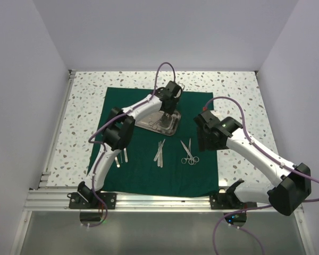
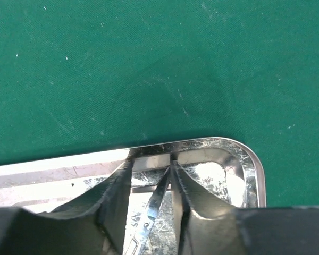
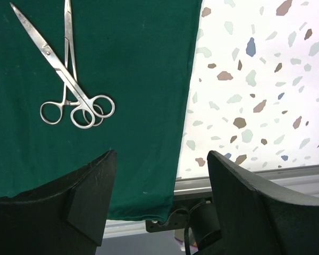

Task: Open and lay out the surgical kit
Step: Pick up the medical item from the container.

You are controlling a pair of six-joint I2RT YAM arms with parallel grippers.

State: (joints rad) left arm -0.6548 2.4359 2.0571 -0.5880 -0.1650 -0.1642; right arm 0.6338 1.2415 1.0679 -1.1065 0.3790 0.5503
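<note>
The dark green cloth [image 1: 143,172] lies spread flat on the table. The shiny steel tray [image 1: 175,129] sits on its far half. My left gripper [image 1: 167,110] reaches down into the tray [image 2: 247,156]. In the left wrist view its jaws [image 2: 151,164] are narrowed around a slim steel scissor-like instrument [image 2: 151,207]; the blade rests against the right finger, with a gap to the left finger. Tweezers [image 1: 160,151] lie mid-cloth. Ring-handled scissors [image 3: 53,58] lie crossed over forceps [image 3: 68,37] to the right. My right gripper [image 3: 162,159] hovers open over the cloth's right edge, holding nothing.
More slim instruments [image 1: 122,155] lie on the cloth's left side beside the left arm. Speckled tabletop [image 3: 255,79] shows to the right of the cloth. An aluminium rail [image 1: 165,201] runs along the near edge. White walls close in the left, right and back.
</note>
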